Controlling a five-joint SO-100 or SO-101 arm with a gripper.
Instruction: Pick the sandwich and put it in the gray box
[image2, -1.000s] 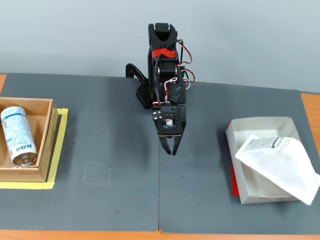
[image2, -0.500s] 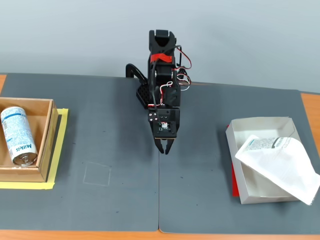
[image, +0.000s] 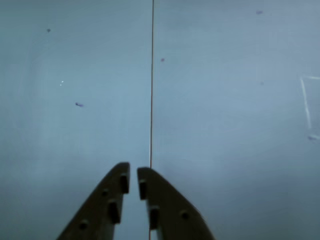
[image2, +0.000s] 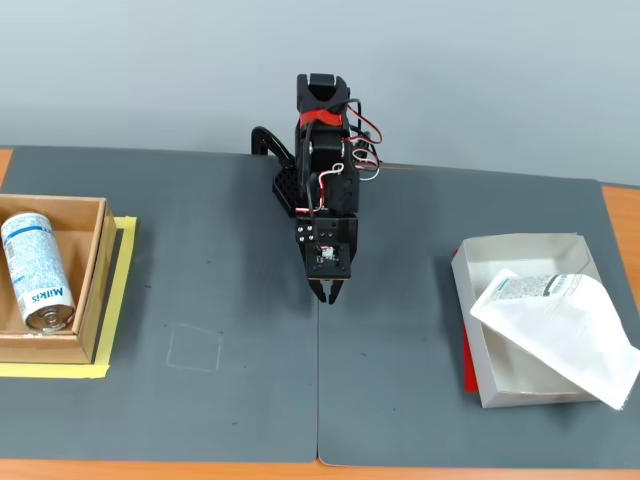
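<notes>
Gripper (image2: 329, 296), mid-table, pointed down over the seam between the two dark mats (image2: 200, 250). In the wrist view its fingers (image: 121, 182) are pressed nearly together with only a thin slit between them, and nothing is pinched; bare mat fills that view, the seam running straight up from the tips.

Sandwich (image2: 560, 325), near the right edge of the table. It lies in the box (image2: 480, 330), its labelled narrow end toward the far side, its broad end draped over the box's near right corner and hanging past the wall. By the look of things the placing is done and the arm is parked at centre.

Step in hand, as judged: little remains beyond rest. If the overhang counts against the result, a good correction would be to open wide, come down on the broad end from above, and nudge or lift it toward the far left corner of the box without dragging the light cardboard along.

Wooden box (image2: 90, 275) with a can (image2: 35, 270), at the left edge on yellow tape (image2: 120, 300): well apart, no concern.
</notes>
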